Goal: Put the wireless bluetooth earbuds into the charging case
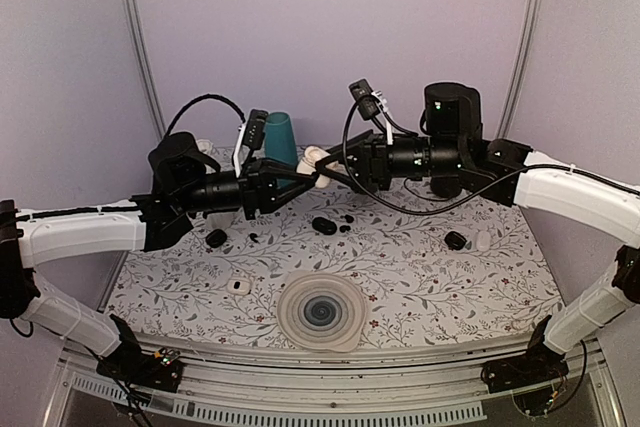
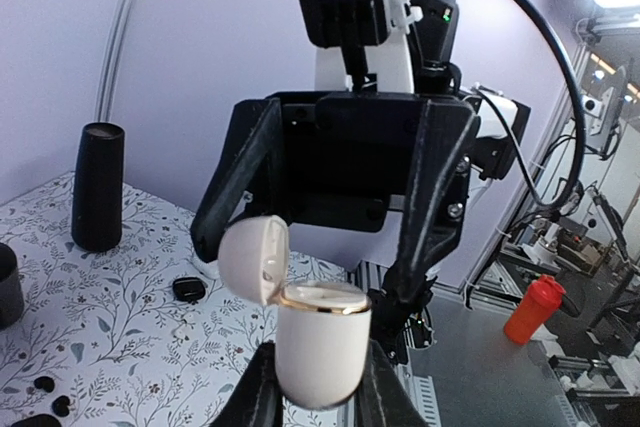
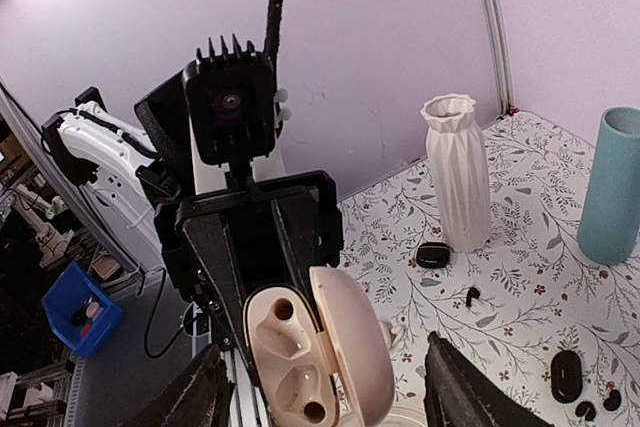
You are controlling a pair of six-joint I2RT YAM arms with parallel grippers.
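Observation:
My left gripper (image 2: 318,372) is shut on the lower body of a white charging case (image 2: 318,342) and holds it upright in the air above the table. The case's lid (image 2: 255,259) is flipped open, and both sockets inside the case (image 3: 295,372) show empty. My right gripper (image 3: 325,402) faces it, open, with its fingers (image 3: 195,397) standing wide on either side of the case without touching it. Two tiny black earbuds (image 1: 346,223) lie on the table below, beside a black oval case (image 1: 323,225); the earbuds (image 3: 596,405) also show at the right wrist view's lower right.
A teal cup (image 1: 281,137) stands behind the grippers, and a white ribbed vase (image 3: 457,172) and a black cylinder (image 2: 97,187) also stand on the table. Small black cases (image 1: 216,238) (image 1: 456,240), a white case (image 1: 238,286) and a round cream dish (image 1: 321,311) lie on the floral cloth.

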